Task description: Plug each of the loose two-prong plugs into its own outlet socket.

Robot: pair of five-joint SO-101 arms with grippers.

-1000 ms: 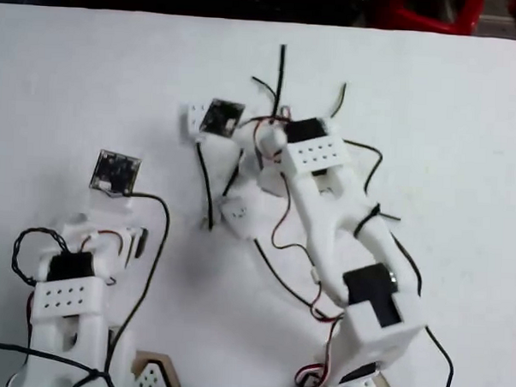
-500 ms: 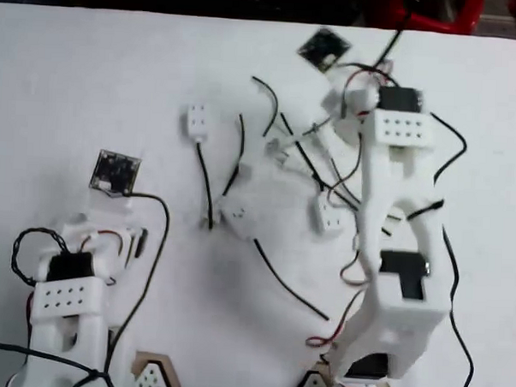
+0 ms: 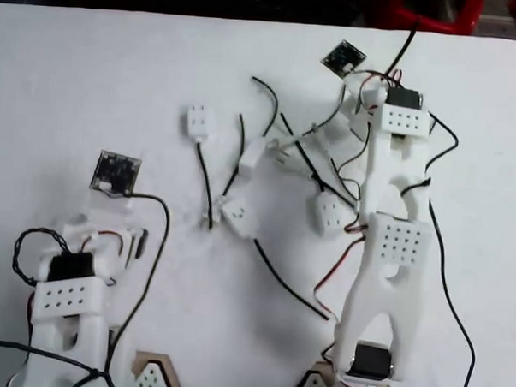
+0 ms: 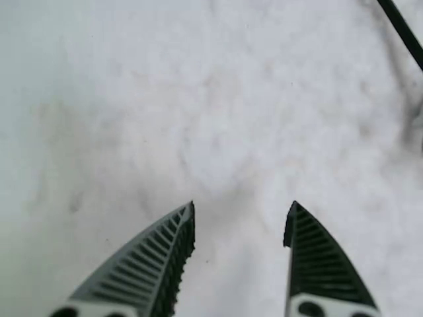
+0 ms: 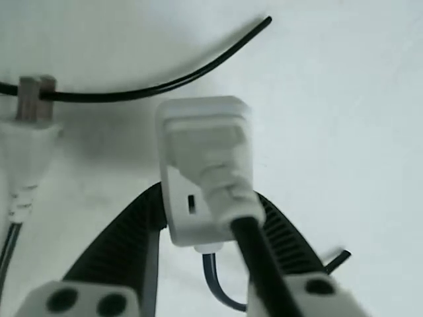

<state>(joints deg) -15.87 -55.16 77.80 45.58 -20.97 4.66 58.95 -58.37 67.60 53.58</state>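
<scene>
Jaws on the right arm [image 3: 393, 242] are closed on the sides of a white socket [image 5: 182, 211], so its face is not covered. One plug [image 5: 208, 148] looks already pushed into it, and its black cord [image 5: 258, 264] is led back between the jaws. A second plug [image 5: 26, 142] is seen lying near it on the desk [image 5: 344, 99], prongs resting across a black wire [image 5: 165, 82], likely waiting for its own socket. Jaws on the left arm [image 3: 65, 296] are held wide over bare desk, well apart, probably parked out of the way.

Robotics lab bench: white table [image 3: 83, 74], wired arm [image 3: 391, 251].
</scene>
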